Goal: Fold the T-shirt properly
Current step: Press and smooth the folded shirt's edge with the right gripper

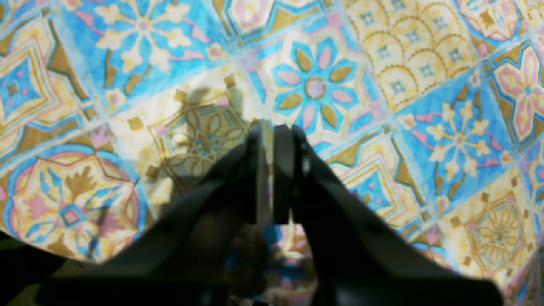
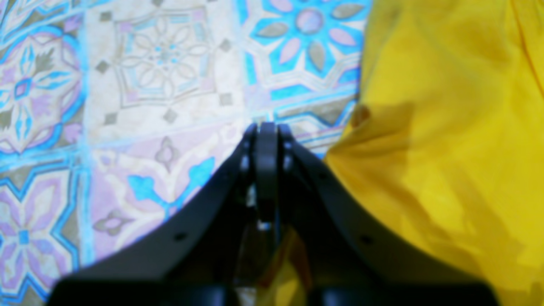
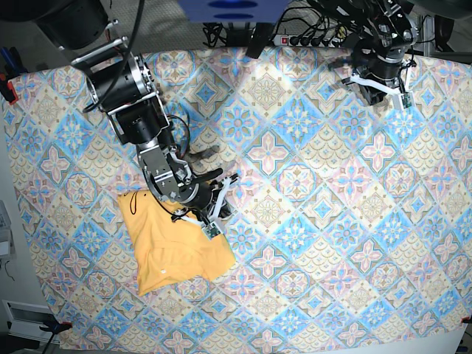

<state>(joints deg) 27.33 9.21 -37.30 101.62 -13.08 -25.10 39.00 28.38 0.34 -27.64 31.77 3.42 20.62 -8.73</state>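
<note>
Both grippers, right (image 2: 267, 127) and left (image 1: 273, 127), closed and empty above tile-patterned tablecloth (image 3: 332, 221), crumpled T-shirt (image 3: 173, 247) alongside

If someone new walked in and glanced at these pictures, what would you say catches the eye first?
The bright yellow T-shirt stands out, lying bunched near the base view's lower left on the blue-and-pink tiled tablecloth. The right hand sits shut at the shirt's upper right edge, over the cloth and holding nothing. The left hand, also shut and empty, hovers over bare tiles at the far top right.
</note>
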